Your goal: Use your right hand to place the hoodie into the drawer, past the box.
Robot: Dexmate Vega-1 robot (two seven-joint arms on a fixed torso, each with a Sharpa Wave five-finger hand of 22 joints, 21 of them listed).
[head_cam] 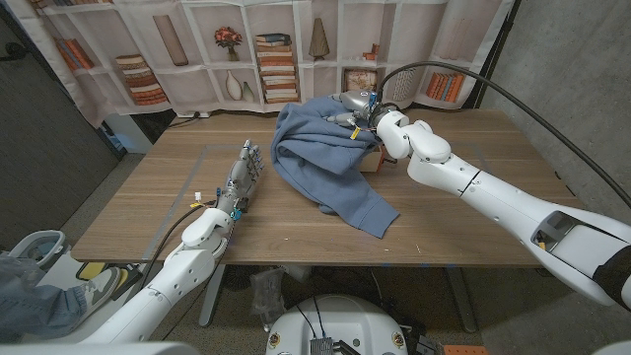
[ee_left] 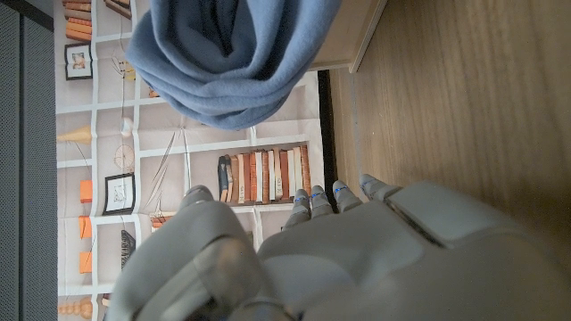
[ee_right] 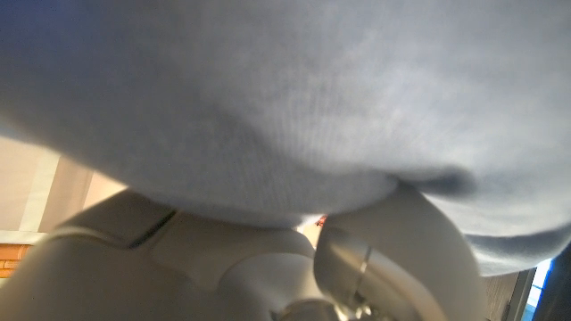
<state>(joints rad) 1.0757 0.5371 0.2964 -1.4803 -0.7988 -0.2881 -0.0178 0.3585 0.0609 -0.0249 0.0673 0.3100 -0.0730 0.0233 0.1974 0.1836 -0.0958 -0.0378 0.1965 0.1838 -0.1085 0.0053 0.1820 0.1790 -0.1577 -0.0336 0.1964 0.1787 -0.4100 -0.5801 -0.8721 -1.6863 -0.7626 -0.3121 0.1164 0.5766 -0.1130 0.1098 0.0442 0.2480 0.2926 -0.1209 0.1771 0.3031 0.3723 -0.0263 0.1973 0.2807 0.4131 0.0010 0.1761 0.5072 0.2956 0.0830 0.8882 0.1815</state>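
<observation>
The right hand point(head_cam: 367, 110) is at the far side of the wooden worktop point(head_cam: 463, 212), its fingers partly closed on the upper part of a blue hoodie point(head_cam: 320, 158) and holding that part raised. From the grip the cloth hangs down and spreads toward the near side, its lower end lying on the worktop right of centre. In the right wrist view the hoodie point(ee_right: 294, 98) presses close over the fingers point(ee_right: 393, 241), blurred by nearness. Just under the right hand, at the hoodie's right edge, a light wooden box or drawer point(head_cam: 372, 160) peeks out; which of the two it is cannot be told, as the cloth covers most of it. In the left wrist view a pale wooden corner point(ee_left: 352, 36) of it shows beside the bunched hoodie point(ee_left: 227, 58).

The left hand point(head_cam: 240, 178) is held on its edge above the left of the worktop, fingers straight and apart, holding nothing, well apart from the hoodie. Behind the worktop hangs a backdrop printed with bookshelves point(head_cam: 276, 59).
</observation>
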